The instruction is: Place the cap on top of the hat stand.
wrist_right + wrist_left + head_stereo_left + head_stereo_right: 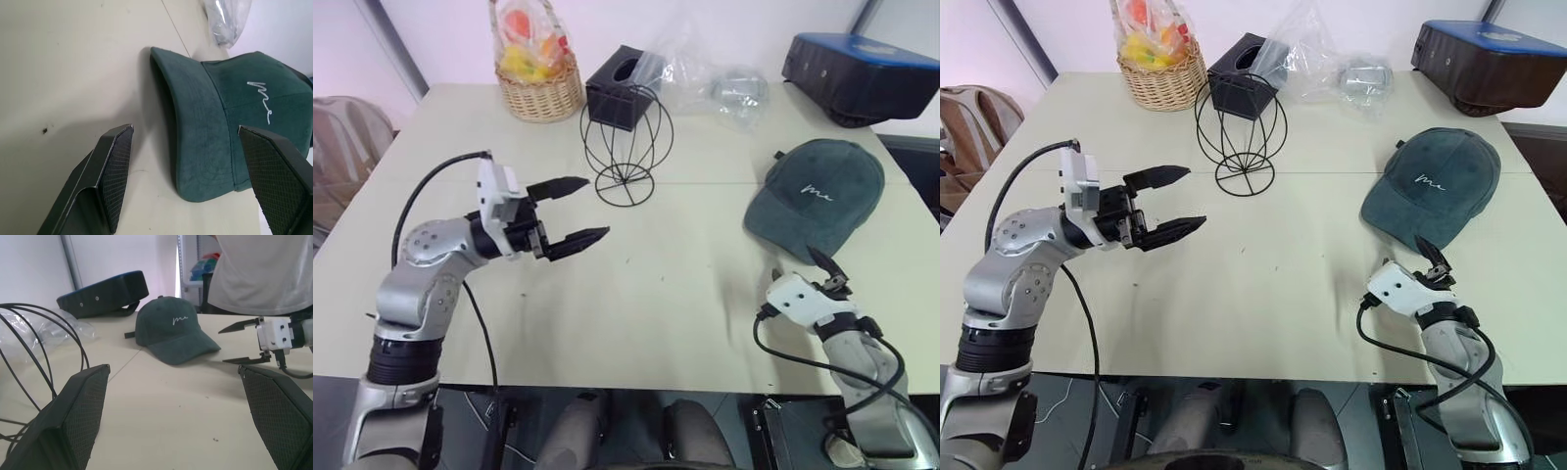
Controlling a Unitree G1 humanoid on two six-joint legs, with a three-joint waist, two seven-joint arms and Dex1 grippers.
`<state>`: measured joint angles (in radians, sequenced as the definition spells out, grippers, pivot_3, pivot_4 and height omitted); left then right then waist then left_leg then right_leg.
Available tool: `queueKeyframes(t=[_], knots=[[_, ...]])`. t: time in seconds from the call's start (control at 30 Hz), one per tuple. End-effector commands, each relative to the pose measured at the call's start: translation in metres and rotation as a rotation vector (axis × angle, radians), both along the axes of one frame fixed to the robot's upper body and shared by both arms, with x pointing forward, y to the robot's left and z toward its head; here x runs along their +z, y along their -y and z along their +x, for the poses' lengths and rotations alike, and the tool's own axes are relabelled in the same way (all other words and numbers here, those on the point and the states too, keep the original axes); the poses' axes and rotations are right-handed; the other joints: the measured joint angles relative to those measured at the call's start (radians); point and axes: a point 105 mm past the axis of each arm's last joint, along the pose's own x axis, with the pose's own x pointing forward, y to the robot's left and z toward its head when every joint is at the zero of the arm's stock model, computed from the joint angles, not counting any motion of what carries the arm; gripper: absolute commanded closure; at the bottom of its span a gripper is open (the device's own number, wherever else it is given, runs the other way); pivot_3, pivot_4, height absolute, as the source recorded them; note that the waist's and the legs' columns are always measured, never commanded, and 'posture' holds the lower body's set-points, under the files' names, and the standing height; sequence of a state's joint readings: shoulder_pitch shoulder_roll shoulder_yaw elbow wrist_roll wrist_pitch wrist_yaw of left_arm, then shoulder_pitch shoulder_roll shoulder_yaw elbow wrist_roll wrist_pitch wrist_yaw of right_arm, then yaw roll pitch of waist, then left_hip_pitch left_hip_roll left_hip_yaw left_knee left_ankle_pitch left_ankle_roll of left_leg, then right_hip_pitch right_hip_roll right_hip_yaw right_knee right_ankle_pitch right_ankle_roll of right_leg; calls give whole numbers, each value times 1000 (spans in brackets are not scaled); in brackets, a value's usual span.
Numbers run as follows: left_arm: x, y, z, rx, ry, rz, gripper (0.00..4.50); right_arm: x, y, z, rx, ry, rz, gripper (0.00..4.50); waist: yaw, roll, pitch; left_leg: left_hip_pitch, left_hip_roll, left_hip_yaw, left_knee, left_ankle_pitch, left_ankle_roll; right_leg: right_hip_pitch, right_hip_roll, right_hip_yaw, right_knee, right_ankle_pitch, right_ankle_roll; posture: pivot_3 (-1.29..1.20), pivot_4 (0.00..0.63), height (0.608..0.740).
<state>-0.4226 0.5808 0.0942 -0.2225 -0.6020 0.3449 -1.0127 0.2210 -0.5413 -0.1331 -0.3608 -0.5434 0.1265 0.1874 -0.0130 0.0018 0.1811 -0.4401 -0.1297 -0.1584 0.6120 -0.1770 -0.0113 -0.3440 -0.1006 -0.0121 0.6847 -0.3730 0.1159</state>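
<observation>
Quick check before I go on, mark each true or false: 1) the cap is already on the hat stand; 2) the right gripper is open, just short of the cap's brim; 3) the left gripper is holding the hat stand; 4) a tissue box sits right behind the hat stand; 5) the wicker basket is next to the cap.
1) False. The cap lies flat on the table; the hat stand is bare.
2) True. The right gripper is open, with the brim just ahead of its fingers.
3) False. The left gripper is open and empty, apart from the stand.
4) True. The tissue box sits behind it.
5) False. The wicker basket stands at the far left, beyond the stand.
</observation>
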Motion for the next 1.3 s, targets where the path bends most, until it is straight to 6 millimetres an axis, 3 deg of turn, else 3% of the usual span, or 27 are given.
queueKeyframes(t=[0.03, 1.0, 1.3], knots=[[10, -3, -6, 11, 43, -6, 77, 4, 7, 3, -43, 37, -22, 1013, 0, 0, 0, 0, 0, 0, 0, 0, 0, 0, 0, 0, 0, 0, 0, 0, 150, 740], [12, -5, -9, 52, 54, -4, 77, -10, 44, 18, -256, 63, -72, 1013, -1, 0, 0, 1, 0, 1, 0, 0, -1, 0, 2, 2, 1, 0, 0, 0, 150, 740], [13, -6, -9, 61, 58, -1, 77, -11, 44, 22, -252, 61, -54, 1013, -1, 0, 0, 3, 0, 1, 0, 0, -1, 1, 2, 2, 1, 0, 0, 0, 150, 740]])
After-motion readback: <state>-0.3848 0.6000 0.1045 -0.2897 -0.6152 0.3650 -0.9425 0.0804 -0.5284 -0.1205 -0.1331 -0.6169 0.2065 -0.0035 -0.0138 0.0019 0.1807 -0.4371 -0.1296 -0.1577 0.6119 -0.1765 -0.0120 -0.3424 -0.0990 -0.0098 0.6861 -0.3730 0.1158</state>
